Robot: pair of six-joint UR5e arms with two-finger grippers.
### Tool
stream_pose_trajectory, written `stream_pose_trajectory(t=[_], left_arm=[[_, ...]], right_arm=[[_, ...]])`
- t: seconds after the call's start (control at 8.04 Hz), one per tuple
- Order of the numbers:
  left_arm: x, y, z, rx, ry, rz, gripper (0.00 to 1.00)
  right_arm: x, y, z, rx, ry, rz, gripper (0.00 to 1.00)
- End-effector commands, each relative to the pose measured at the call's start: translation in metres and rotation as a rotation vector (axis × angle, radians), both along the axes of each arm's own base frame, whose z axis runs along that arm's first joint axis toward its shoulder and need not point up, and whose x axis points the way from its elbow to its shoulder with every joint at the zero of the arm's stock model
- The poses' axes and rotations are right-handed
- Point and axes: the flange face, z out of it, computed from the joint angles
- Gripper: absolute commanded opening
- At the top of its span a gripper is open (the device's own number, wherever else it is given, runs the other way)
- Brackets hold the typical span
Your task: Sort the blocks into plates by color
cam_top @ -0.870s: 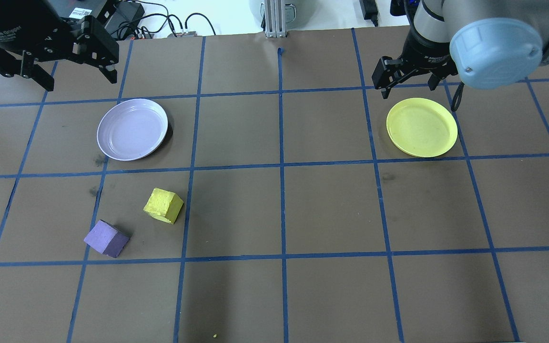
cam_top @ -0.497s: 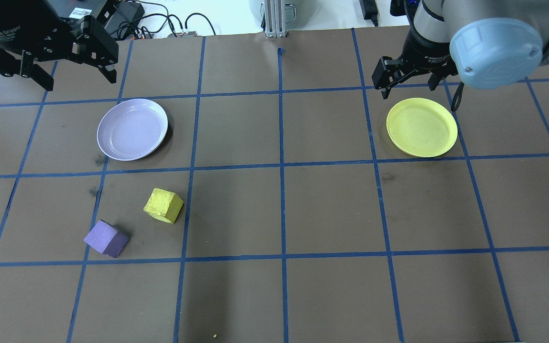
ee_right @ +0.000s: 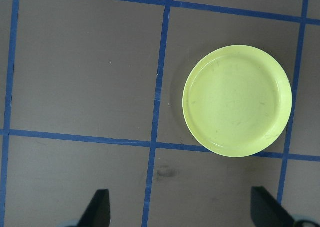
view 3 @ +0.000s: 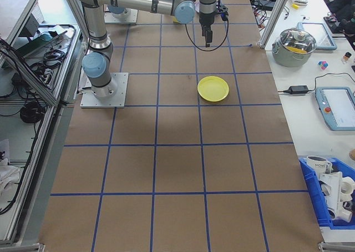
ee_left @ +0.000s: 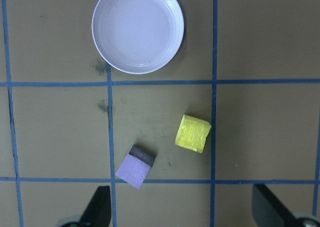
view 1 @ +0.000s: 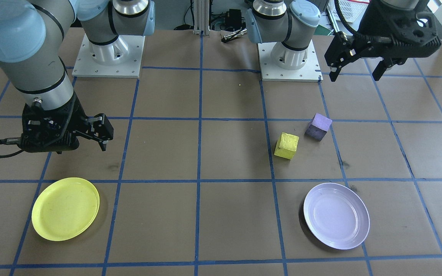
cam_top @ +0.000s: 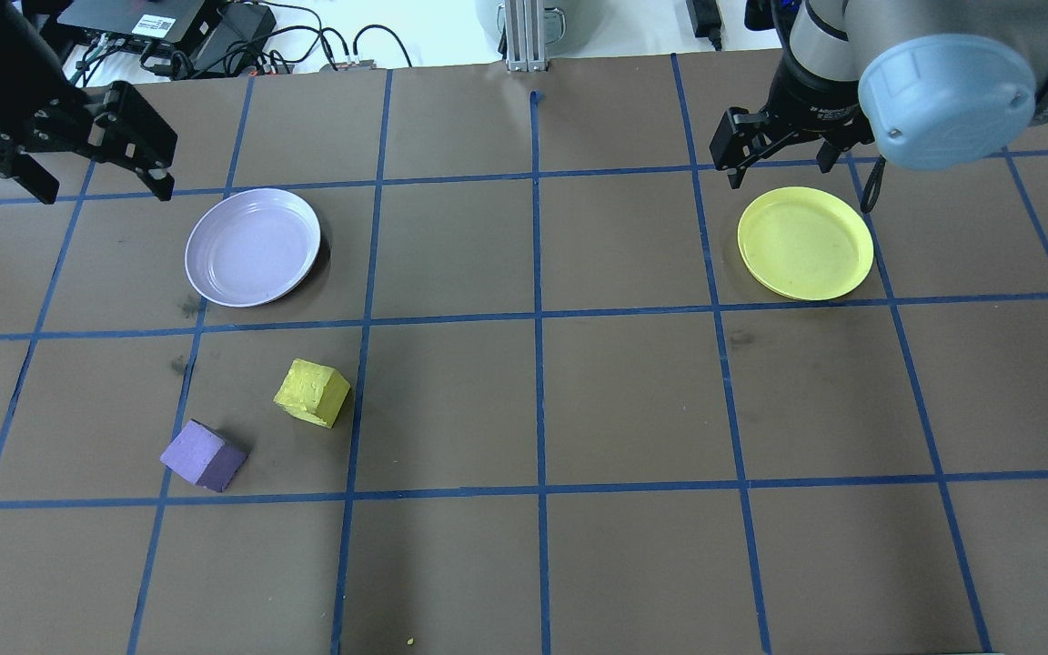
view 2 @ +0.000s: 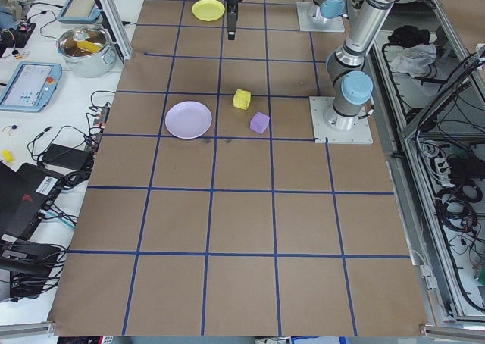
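A: Front-facing view first. What do we record?

B: We see the left pincer point(view 1: 357, 71) raised, jaws spread, gripping nothing. The purple block point(view 1: 318, 127) and yellow block point(view 1: 286, 145) lie on the table point(view 1: 228, 153) below it, toward the robot's side, just beside each other but apart. The lavender plate point(view 1: 336, 216) lies nearer the camera, bare. The right pincer point(view 1: 104, 140) hangs near the yellow plate point(view 1: 65, 209), also bare; we cannot fully judge its jaws here.

A: Overhead view?

B: The left pincer point(cam_top: 101, 177) stands released just outside the lavender plate point(cam_top: 253, 246); both blocks, purple point(cam_top: 204, 456) and yellow point(cam_top: 312, 392), rest robot-side of that plate. The right pincer point(cam_top: 774, 164) hovers at the far rim of the yellow plate point(cam_top: 805, 243), jaws apart.

A: Wrist views?

B: From the left wrist, both fingertips point(ee_left: 97, 207) sit wide apart with the purple block point(ee_left: 135, 166) and yellow block point(ee_left: 193, 133) ahead of them. From the right wrist, spread fingertips point(ee_right: 97, 207) frame only the yellow plate point(ee_right: 237, 100).

A: Progress?

B: We judge that no block is sorted; both transfers remain.
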Motion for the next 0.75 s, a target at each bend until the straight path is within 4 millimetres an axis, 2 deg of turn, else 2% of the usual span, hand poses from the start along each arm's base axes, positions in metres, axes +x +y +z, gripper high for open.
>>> stream_pose_trajectory(t=[0.0, 0.12, 0.25, 0.37, 0.5, 0.62], left_arm=[[0.024, 0.017, -0.099, 0.215, 0.048, -0.153, 1.00], [0.039, 0.028, -0.141, 0.250, 0.064, -0.167, 1.00], [0.054, 0.033, -0.170, 0.268, 0.074, -0.145, 1.00], [0.067, 0.036, -0.192, 0.309, 0.098, -0.147, 1.00], [0.076, 0.040, -0.200, 0.339, 0.080, -0.145, 1.00], [0.085, 0.048, -0.223, 0.424, 0.012, -0.156, 0.88]], right_arm=[[0.000, 0.000, 0.000, 0.001, -0.001, 0.000, 1.00], [0.000, 0.000, 0.000, 0.003, -0.001, 0.000, 1.00], [0.000, 0.000, 0.000, 0.003, -0.002, 0.000, 1.00], [0.000, 0.000, -0.001, 0.004, -0.002, 0.000, 1.00], [0.000, 0.000, -0.001, 0.004, -0.001, 0.000, 1.00], [0.000, 0.000, -0.001, 0.004, -0.002, 0.000, 1.00]])
